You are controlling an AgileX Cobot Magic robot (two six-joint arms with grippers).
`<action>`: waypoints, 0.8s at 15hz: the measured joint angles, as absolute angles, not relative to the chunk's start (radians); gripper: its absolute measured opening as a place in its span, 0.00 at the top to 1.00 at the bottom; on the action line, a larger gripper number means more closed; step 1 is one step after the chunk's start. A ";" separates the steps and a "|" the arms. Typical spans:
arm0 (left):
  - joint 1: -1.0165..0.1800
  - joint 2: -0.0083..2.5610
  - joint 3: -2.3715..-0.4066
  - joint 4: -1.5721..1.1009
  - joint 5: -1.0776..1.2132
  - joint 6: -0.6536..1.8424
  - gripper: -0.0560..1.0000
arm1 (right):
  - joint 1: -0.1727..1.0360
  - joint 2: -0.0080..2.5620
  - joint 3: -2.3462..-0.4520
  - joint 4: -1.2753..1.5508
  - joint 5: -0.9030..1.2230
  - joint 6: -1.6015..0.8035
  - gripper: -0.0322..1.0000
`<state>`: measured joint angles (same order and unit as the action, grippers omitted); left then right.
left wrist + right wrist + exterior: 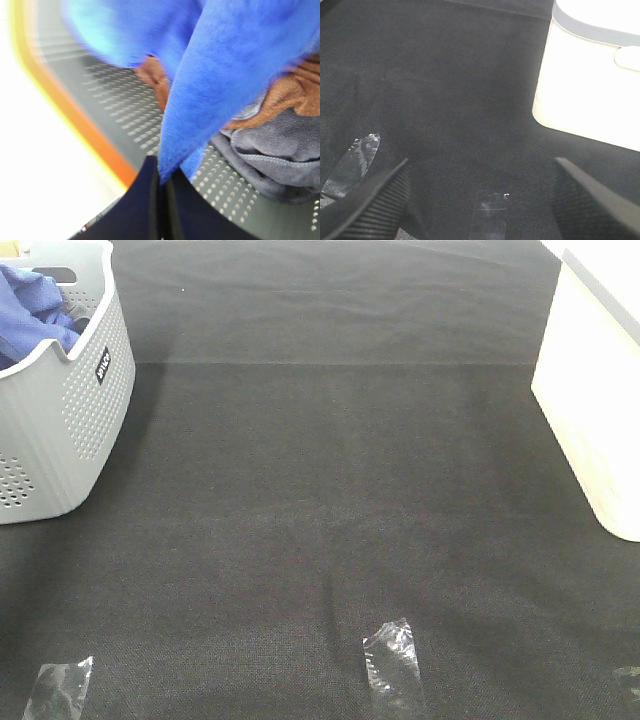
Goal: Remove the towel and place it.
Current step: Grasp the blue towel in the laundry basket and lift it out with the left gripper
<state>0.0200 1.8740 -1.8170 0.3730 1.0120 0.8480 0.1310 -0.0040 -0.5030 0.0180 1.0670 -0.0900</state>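
Note:
The bright blue towel [30, 315] lies bunched in the grey perforated basket [70, 420] at the far left of the table. In the left wrist view a fold of the towel [225, 75] is stretched up to my left gripper [161, 185], whose dark fingers are shut on its edge above the basket [115, 110]. The exterior view shows neither arm. My right gripper [481, 161] stands open over the black tablecloth, nothing between its fingers.
A brown cloth [295, 95] and a grey cloth [270, 150] lie in the basket under the towel. A cream bin [595, 410] stands at the right edge, close to my right gripper [590, 85]. Clear tape strips [392, 660] [55, 685] mark the near table.

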 joint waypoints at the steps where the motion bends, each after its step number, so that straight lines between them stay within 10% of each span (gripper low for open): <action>1: 0.002 1.842 -1.817 0.368 1.020 0.848 0.95 | 0.131 -0.004 -0.503 0.018 1.067 -0.090 0.23; 12: -0.308 1.648 -1.859 0.458 1.023 0.834 0.95 | 0.131 -0.004 -0.503 0.018 1.067 -0.090 0.23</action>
<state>-0.3080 1.6480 -1.8590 0.4580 1.0230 0.8340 0.1310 -0.0040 -0.5030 0.0180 1.0670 -0.0900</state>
